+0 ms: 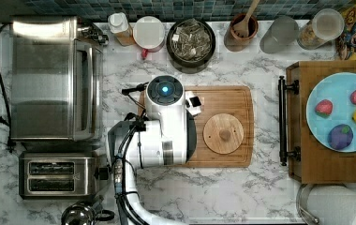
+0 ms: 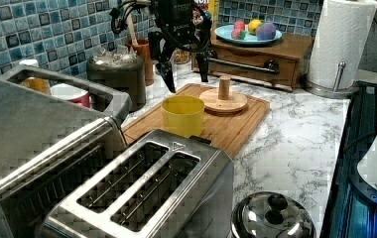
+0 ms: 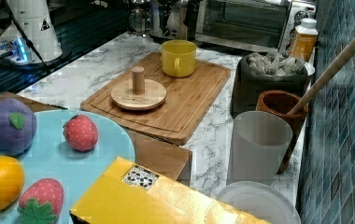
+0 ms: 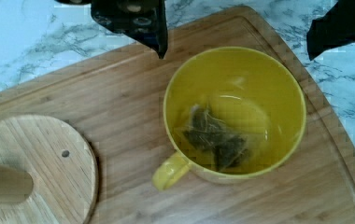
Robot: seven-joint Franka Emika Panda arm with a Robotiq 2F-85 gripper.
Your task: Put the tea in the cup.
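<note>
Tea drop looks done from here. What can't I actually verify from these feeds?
- Top view: the arm covers the yellow cup, so its contents are hidden.
- Left and right views: the cup wall hides the tea bag inside.
- Black bowl: sachets too small to count.
- Gripper is open, holding nothing.

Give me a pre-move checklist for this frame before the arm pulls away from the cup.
1. Tea bag lies inside the yellow cup: ok.
2. End effector open, holding nothing: ok.
3. End effector above the cup, apart from its rim: ok.
4. Cup upright on the cutting board: ok.
5. Wooden lid stands beside the cup, apart from it: ok.
6. Free path upward: ok.
</note>
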